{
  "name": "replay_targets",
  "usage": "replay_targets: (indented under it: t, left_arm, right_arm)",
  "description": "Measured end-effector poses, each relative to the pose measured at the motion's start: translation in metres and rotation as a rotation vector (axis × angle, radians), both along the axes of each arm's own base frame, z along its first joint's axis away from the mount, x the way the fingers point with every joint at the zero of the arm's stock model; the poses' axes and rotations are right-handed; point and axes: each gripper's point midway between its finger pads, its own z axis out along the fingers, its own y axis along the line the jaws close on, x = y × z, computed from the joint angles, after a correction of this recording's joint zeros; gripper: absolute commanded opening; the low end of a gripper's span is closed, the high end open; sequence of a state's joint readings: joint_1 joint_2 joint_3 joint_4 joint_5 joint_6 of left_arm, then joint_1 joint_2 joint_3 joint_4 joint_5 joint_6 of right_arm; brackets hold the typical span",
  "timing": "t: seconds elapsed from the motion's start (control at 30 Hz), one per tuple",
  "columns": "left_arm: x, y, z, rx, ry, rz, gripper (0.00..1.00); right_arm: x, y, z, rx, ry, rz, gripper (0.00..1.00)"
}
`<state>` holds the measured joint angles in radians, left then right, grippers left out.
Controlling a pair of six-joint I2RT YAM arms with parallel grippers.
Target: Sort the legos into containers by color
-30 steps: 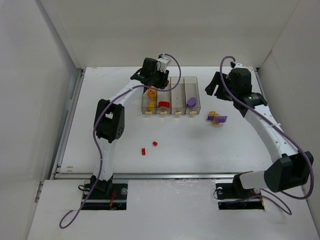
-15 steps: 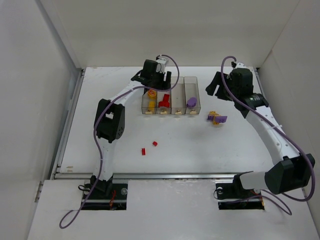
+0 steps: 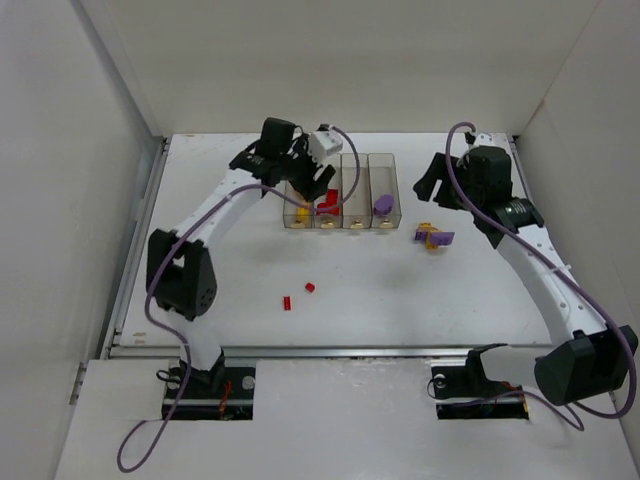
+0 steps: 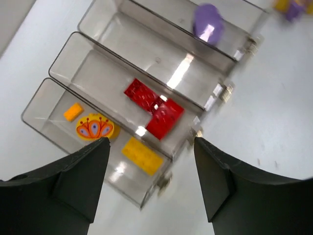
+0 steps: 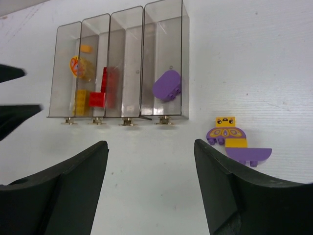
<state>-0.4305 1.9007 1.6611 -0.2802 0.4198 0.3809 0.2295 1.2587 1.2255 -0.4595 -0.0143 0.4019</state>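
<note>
The four joined clear containers (image 3: pixel 355 190) stand at the back middle of the table. In the left wrist view the first bin (image 4: pixel 54 98) holds a yellow brick (image 4: pixel 142 155), a round yellow-orange piece (image 4: pixel 94 127) and a small orange bit (image 4: pixel 73 112). The second bin holds a red L-shaped lego (image 4: pixel 154 107), and the last bin a purple lego (image 5: pixel 167 85). A purple and yellow cluster (image 5: pixel 235 142) lies on the table right of the bins. Two red bits (image 3: pixel 309 287) (image 3: pixel 286 301) lie nearer the front. My left gripper (image 3: pixel 312 185) hovers open and empty over the bins' near left end. My right gripper (image 3: pixel 438 187) is open and empty, right of the bins.
White walls close the table in on the left, back and right. A metal rail (image 3: pixel 330 351) runs along the near edge by the arm bases.
The left arm's elbow has swung left and toward the front, and its gripper has turned over the left bins. The right arm has shifted slightly.
</note>
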Motion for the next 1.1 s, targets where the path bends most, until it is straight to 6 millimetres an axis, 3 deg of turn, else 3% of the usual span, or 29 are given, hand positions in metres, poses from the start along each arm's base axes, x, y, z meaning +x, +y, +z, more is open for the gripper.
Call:
replay_targets:
  t: [0.13,0.2,0.23,0.27,0.33,0.43,0.5,0.57,0.7,1.0,1.1]
  left_arm:
    - [-0.073,0.024,0.043,0.138,-0.146,-0.314,0.7]
    - [-0.123,0.038,0.037,0.225,-0.161,-0.49,0.75]
    - [-0.132,0.041,0.032,0.239,-0.147,-0.515,0.78]
    - [-0.149,0.045,0.018,0.263,-0.119,-0.567,0.82]
    - [-0.186,0.058,-0.028,0.318,-0.011,-0.668,1.0]
    - [-0.234,0.088,-0.093,0.389,0.171,-0.756,1.0]
    - [-0.256,0.102,-0.117,0.427,0.236,-0.793,1.0]
    - [-0.265,0.105,-0.125,0.446,0.235,-0.826,1.0]
    - [-0.262,0.096,-0.127,0.467,0.127,-0.861,1.0]
    - [-0.265,0.088,-0.152,0.538,0.053,-0.889,0.83]
    - [-0.265,0.09,-0.159,0.558,0.056,-0.867,0.7]
  right_arm:
    - [-0.014,-0.001,-0.013,-0.004,0.022,0.018,0.76]
    - [-0.019,0.0,-0.021,-0.003,0.039,0.024,0.76]
    - [-0.021,0.0,-0.024,-0.002,0.047,0.028,0.76]
    - [-0.022,0.001,-0.027,0.0,0.053,0.033,0.76]
    - [-0.024,0.002,-0.031,0.001,0.064,0.041,0.76]
    - [-0.027,0.003,-0.034,0.005,0.071,0.049,0.76]
    - [-0.027,0.004,-0.033,0.008,0.066,0.053,0.76]
    - [-0.028,0.004,-0.032,0.01,0.065,0.055,0.76]
    - [-0.03,0.004,-0.031,0.014,0.058,0.058,0.76]
    - [-0.042,0.001,-0.035,0.015,0.062,0.053,0.76]
    - [-0.043,0.0,-0.032,0.014,0.054,0.05,0.76]
